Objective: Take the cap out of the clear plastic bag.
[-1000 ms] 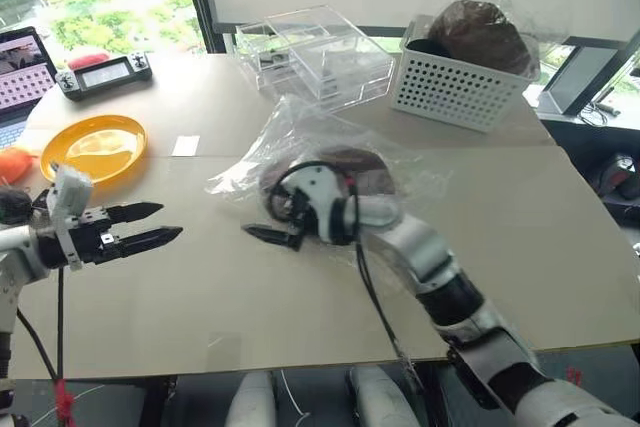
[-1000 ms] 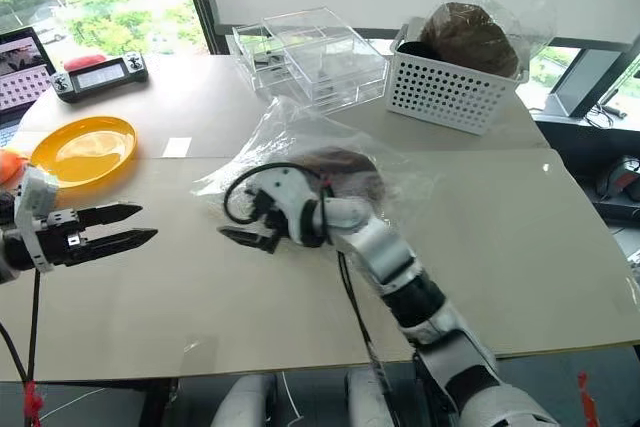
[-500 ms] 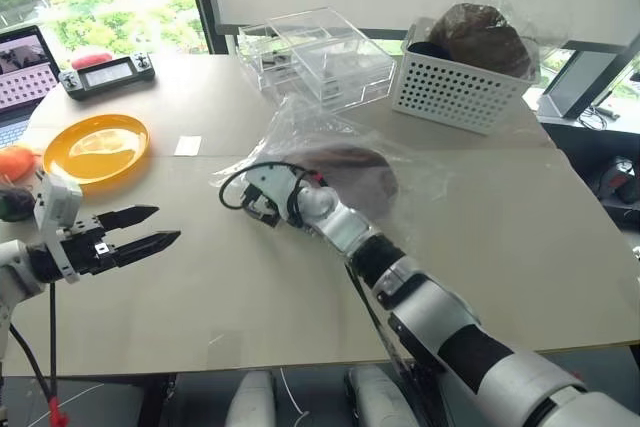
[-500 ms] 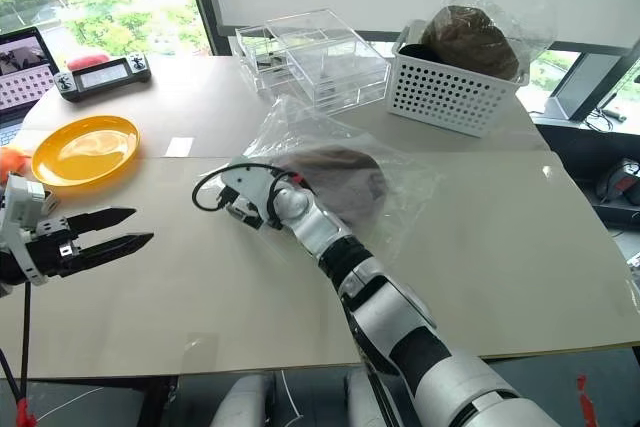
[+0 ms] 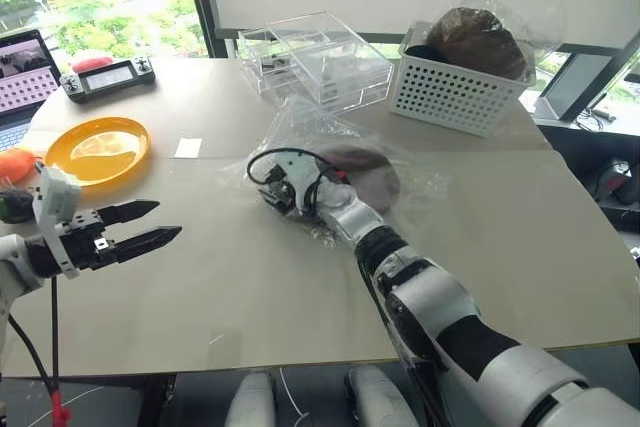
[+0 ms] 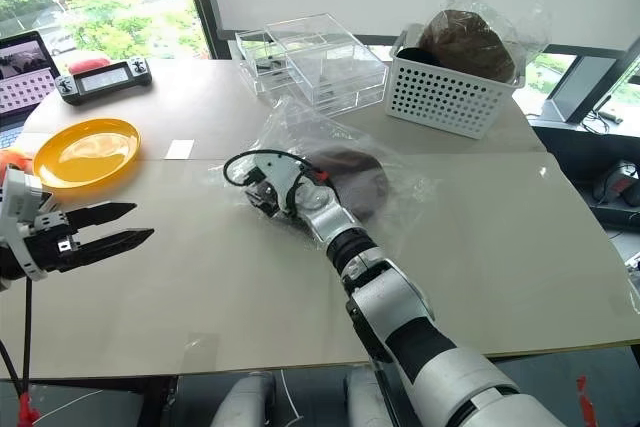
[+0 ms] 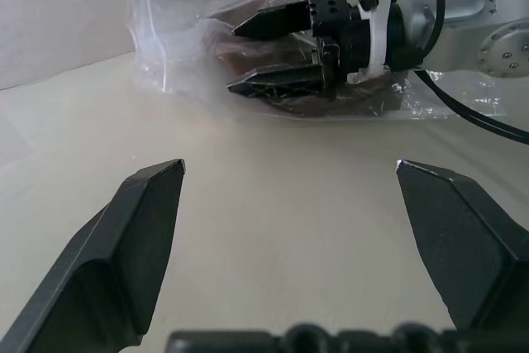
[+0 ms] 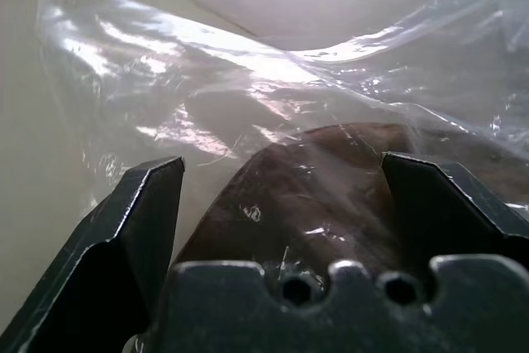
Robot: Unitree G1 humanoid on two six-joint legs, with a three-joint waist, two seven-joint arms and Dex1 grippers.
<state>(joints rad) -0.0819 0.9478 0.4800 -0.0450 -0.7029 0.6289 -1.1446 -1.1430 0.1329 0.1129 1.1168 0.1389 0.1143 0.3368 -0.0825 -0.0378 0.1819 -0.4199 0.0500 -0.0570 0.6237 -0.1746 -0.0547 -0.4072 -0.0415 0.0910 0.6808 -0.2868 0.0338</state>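
Left eye view, items by size. We list the surface [image 5: 200, 287] first: a pale tabletop running across the whole frame.

Next, the clear plastic bag [image 5: 300, 127], crumpled film lying at centre frame, its mouth apparently toward the left, though we cannot tell exactly where the film edge ends.

The cap [image 5: 372, 172], medium brown and flattish, lies inside the bag, just right of centre, film over it on all sides we can see.

White perforated basket [image 5: 450, 97], upper right, carrying a second bag with a darker brown lump; clear compartment box [image 5: 320, 52], upper centre; orange plate [image 5: 95, 147], left edge. None of these belong to the step.

The right gripper [image 7: 277, 51], at centre frame, has its two black fingers apart and is nosed against the bag at the cap's left rim; from the right wrist view the cap [image 8: 331, 196] sits between the fingers, with film in front of it. We cannot tell whether the tips are inside the mouth or only pressing the film.

The left gripper [image 5: 150, 226], lower left, hangs above the surface with fingers apart, holding nothing, well apart from the bag.

Handling note, our judgement: the step is reaching for the cap. Enter through the opening, close on fabric only, not film, and let the left gripper pin or hold the bag, lest the bag be dragged along.
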